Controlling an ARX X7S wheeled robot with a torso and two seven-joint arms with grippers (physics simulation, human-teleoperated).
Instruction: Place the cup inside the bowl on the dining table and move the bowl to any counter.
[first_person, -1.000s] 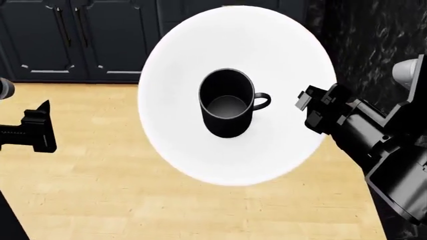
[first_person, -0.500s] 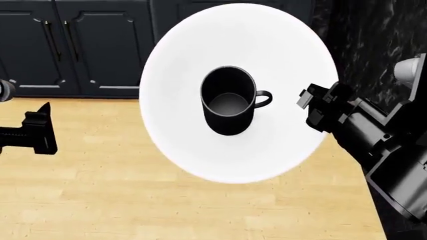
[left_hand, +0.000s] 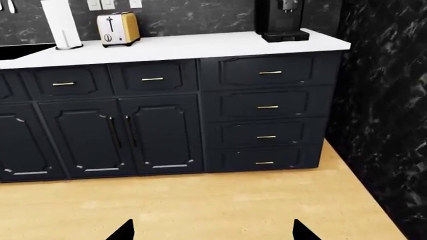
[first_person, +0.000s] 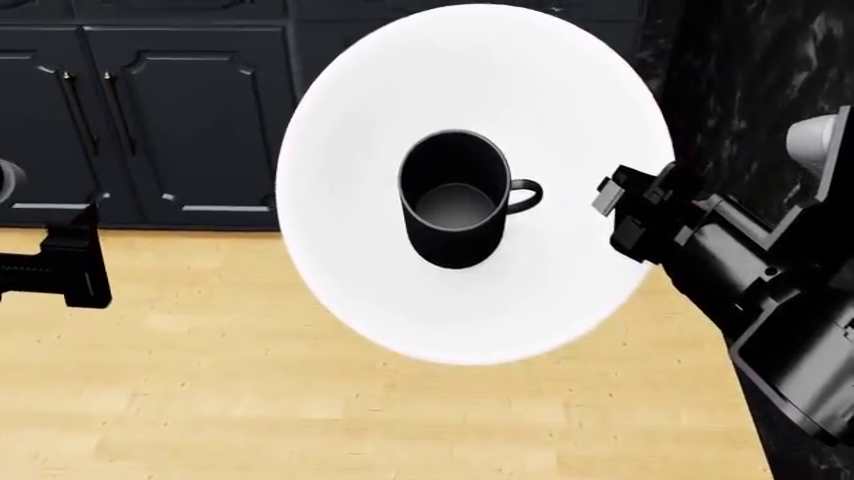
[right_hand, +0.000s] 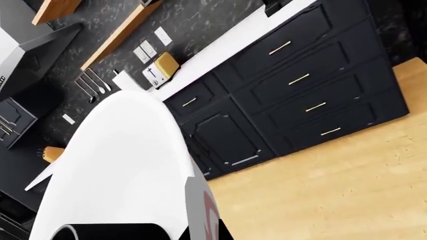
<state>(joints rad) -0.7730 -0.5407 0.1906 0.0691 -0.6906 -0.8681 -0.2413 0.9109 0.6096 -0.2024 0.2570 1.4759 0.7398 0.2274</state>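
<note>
Our right claw grips the bowl at its rim on the right side, holding it up in the air over the wooden floor — in the head view the wide white dish fills the middle of the picture. Inside it, near its centre, stands the cup, upright, with its loop handle turned toward the right claw. Behind the bowl we see only the dark cabinet doors and, at the right, a black marbled wall.

Our left claw hangs well apart from the bowl at the left edge of the head view, holding nothing. From the left wrist view only two dark fingertips show, set wide apart — open, with bare floor between them.

That same wrist view gives what the head view lacks: the counter, its white top carrying a toaster, a paper roll and a black coffee machine, above dark drawers with brass handles.

From the right wrist view we see the bowl's pale inside close up, a sliver of the cup, and the counter beyond, tilted, with the toaster on it.
</note>
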